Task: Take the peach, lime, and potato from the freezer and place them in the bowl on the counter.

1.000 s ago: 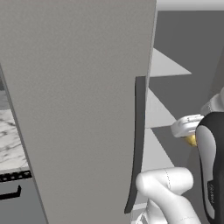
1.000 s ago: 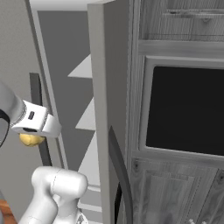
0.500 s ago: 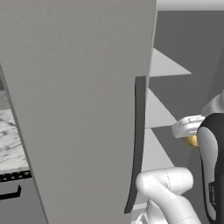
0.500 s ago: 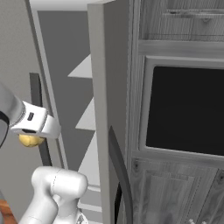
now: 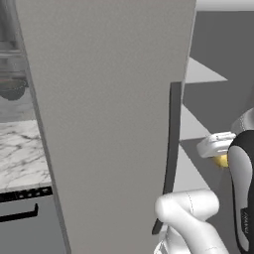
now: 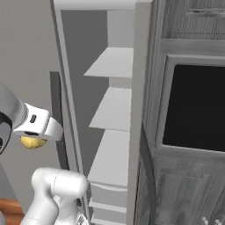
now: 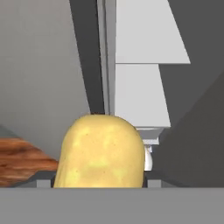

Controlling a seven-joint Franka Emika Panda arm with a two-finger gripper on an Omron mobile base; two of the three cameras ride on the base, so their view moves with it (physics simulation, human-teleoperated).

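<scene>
One potato (image 7: 101, 153), yellow and blotchy, sits clenched in the hand (image 7: 100, 181) and takes up the lower middle of the hand view; the fingertips themselves are hidden behind it. In the right base view the same potato (image 6: 31, 142) peeks out just under the hand (image 6: 34, 137), and in the left base view a sliver of its yellow (image 5: 222, 160) shows just below the hand (image 5: 218, 151). The hand hangs in the open air in front of the freezer (image 6: 110, 110), outside its shelves (image 6: 112, 114). Ahead of the hand and potato, in the hand view, the white freezer shelves (image 7: 142, 94) step away one past the other. Beside the hand stands the open grey freezer door (image 5: 109, 119), with its dark handle the nearest part to the hand. Well beyond the door from the hand lies the marble table (image 5: 22, 156). Past the freezer, on the far side from the hand, are wood-grain cabinets (image 6: 193, 189) around a dark oven window (image 6: 195, 107).
</scene>
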